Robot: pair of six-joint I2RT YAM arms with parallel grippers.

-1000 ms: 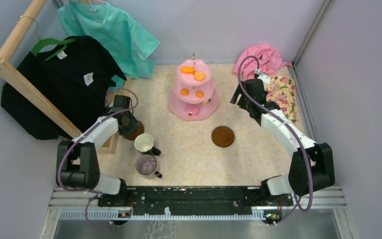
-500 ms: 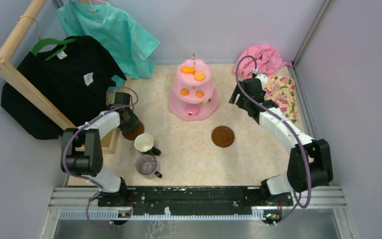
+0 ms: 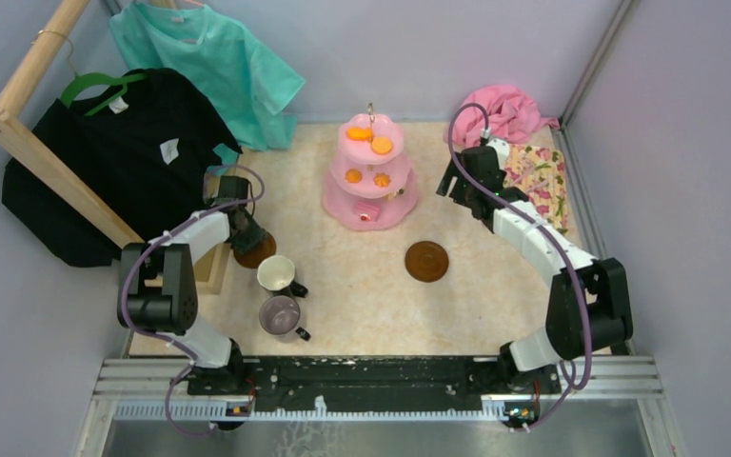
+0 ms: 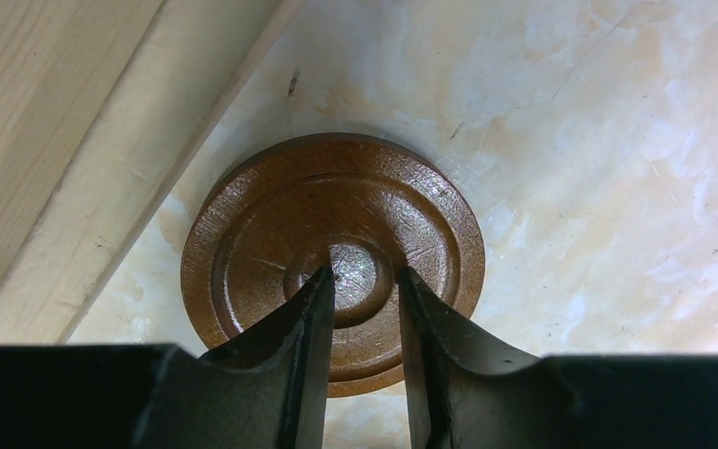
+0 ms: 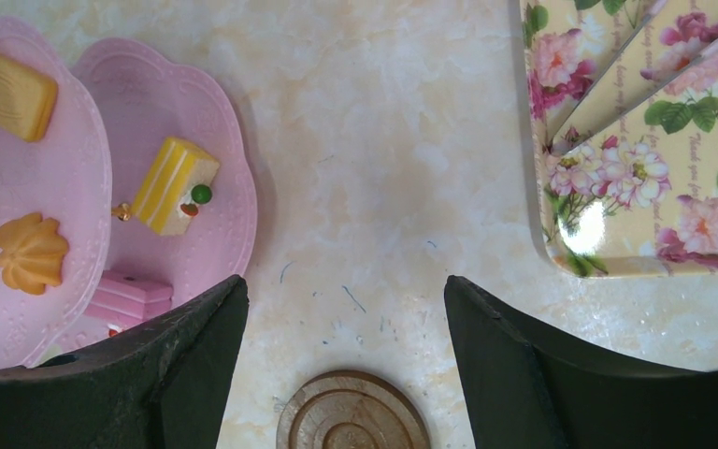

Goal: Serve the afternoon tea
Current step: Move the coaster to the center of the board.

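Observation:
The pink three-tier cake stand (image 3: 369, 181) with orange snacks stands at the back centre. It also shows in the right wrist view (image 5: 229, 224) with a yellow cake slice (image 5: 176, 184). One brown saucer (image 3: 426, 261) lies mid-table and shows in the right wrist view (image 5: 351, 416). The other saucer (image 3: 257, 251) lies by the wooden rack base. My left gripper (image 3: 245, 236) hovers just over this saucer (image 4: 271, 224); its fingers (image 4: 366, 273) stand narrowly apart with nothing between them. My right gripper (image 3: 459, 183) is wide open (image 5: 344, 281) and empty, above bare table right of the stand. A white mug (image 3: 275, 272) and a grey-purple mug (image 3: 279, 314) stand front left.
A wooden clothes rack (image 3: 29, 143) with a black shirt (image 3: 114, 143) and a teal shirt (image 3: 209, 67) fills the left; its base (image 4: 75, 140) lies just beside the left saucer. A pink cloth (image 3: 500, 109) and a floral mat (image 3: 543, 176) (image 5: 654, 140) lie back right. Walls close both sides.
My right gripper has moved slightly back and left. My left arm's elbow has folded in, with its gripper staying over the left saucer.

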